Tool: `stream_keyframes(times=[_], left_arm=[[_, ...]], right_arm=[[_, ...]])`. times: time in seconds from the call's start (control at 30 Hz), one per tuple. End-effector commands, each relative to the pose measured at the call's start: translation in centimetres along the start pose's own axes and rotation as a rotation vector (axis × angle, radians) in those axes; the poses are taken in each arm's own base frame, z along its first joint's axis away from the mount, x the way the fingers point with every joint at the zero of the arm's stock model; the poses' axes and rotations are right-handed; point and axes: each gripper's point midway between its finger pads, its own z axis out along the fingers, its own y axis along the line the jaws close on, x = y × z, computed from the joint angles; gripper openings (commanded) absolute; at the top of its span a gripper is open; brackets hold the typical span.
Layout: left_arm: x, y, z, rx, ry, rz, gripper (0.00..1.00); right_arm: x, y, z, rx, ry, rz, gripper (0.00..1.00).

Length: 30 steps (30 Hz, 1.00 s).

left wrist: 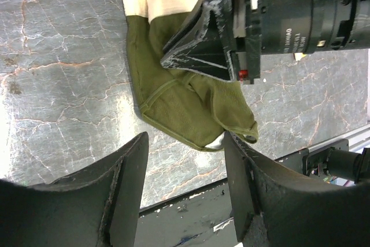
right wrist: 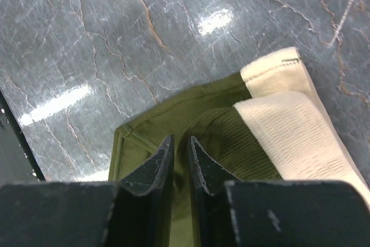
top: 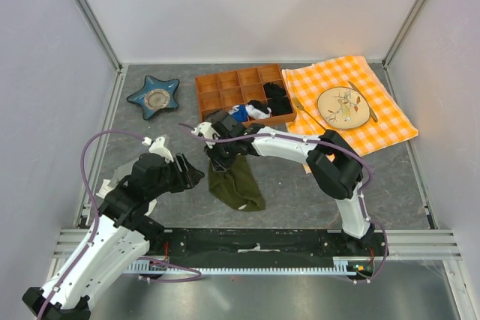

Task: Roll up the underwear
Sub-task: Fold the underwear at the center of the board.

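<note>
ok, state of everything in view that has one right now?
underwear: folded narrow, lying flat on the table, not rolled
left gripper: open, holding nothing
right gripper: jaws nearly together, tips on the underwear, grip unclear
tray: small garments in a few right-side compartments
plate: flat on the checked cloth

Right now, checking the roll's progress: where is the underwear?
Top view: the underwear lies on the table left of centre, in front of the wooden compartment tray, its far end under the right gripper.
</note>
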Motion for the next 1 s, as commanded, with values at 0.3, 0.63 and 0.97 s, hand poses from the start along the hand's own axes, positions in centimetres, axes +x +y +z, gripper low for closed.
stream_keyframes(times=[0.3, 0.63, 0.97], left_arm=[[-1.0, -0.8, -0.6, 0.018, -0.036, -0.038, 0.62], [1.0, -2.7, 1.2, 0.141, 0.083, -0.01, 0.61], [4.4, -1.9, 6.2, 0.14, 0.247, -0.035, 0.59]], right_arm=[[-6.7, 4.8, -5.1, -0.169, -0.16, -0.12, 0.44], [0.6, 4.4, -11.2, -0.243, -0.139, -0.394, 0.45], [10.6, 6.0, -12.1, -0.356, -0.071, -0.608, 0.45]])
